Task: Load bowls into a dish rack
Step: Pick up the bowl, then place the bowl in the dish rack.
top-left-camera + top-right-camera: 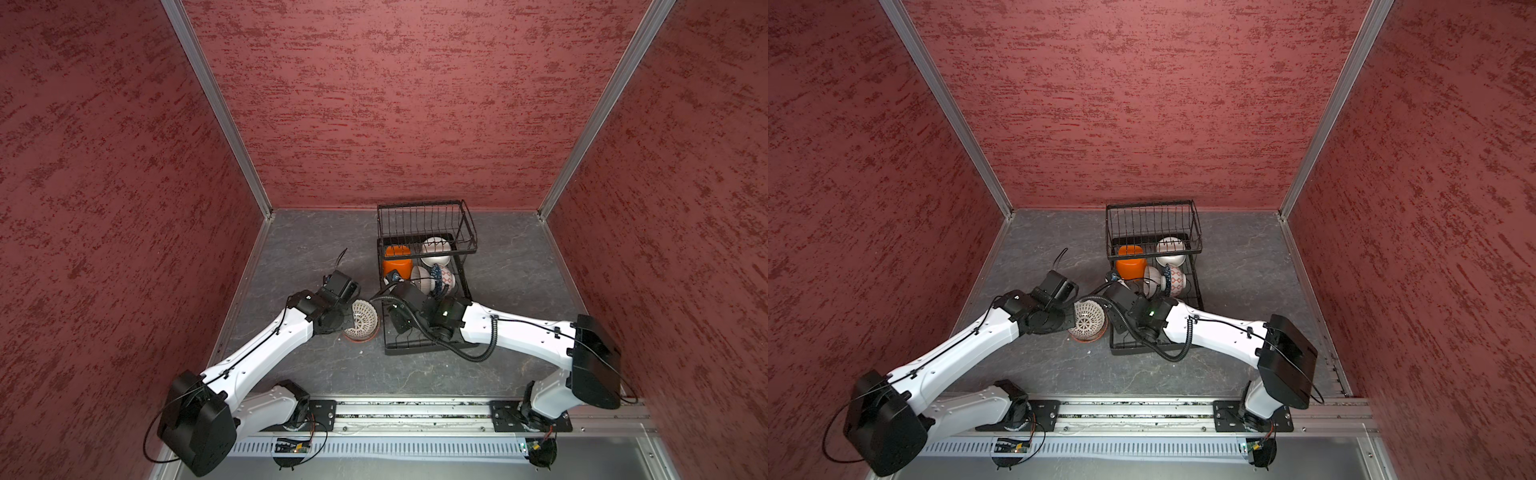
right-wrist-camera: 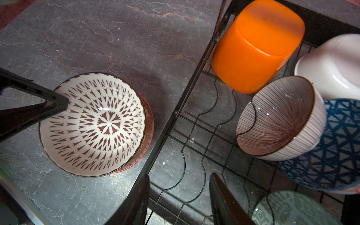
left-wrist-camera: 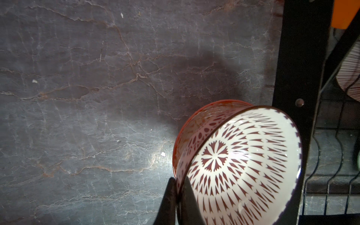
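A white bowl with a dark red pattern inside and out is over a red bowl on the grey table just left of the black wire dish rack. My left gripper is shut on the white bowl's rim, one finger inside and one outside. My right gripper hangs open over the rack's base tray with nothing between its fingers. In the rack lie an orange bowl, a white bowl, a striped bowl, a blue-patterned bowl and a green-patterned bowl.
The rack's raised basket stands at the far end near the red back wall. Red walls close in both sides. The right arm reaches across the rack's near end. The rack's side rail runs close beside the held bowl.
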`<act>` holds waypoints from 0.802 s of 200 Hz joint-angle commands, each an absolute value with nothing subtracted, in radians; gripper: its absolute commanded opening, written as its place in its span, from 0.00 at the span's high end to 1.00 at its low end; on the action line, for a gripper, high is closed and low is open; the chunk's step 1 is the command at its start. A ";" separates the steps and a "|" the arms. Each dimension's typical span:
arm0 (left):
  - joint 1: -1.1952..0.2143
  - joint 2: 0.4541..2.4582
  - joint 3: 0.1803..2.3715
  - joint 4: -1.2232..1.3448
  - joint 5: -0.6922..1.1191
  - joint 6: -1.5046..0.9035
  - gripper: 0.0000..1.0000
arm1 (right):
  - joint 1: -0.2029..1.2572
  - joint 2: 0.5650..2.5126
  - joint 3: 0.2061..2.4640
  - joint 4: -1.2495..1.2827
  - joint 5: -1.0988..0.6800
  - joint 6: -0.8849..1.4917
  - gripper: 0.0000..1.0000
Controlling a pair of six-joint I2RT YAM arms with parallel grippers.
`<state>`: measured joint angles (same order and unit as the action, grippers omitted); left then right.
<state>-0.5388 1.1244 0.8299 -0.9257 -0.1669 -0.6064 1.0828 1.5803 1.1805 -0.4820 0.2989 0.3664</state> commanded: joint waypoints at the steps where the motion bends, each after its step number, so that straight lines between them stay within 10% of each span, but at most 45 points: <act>1: -0.543 1.065 0.830 -0.913 -0.188 -0.588 1.00 | 1.086 1.572 1.194 -0.464 0.292 0.373 0.48; 160: -0.751 0.987 0.891 -0.814 -0.287 -0.567 1.00 | 1.087 1.579 1.287 -0.462 0.225 0.352 0.48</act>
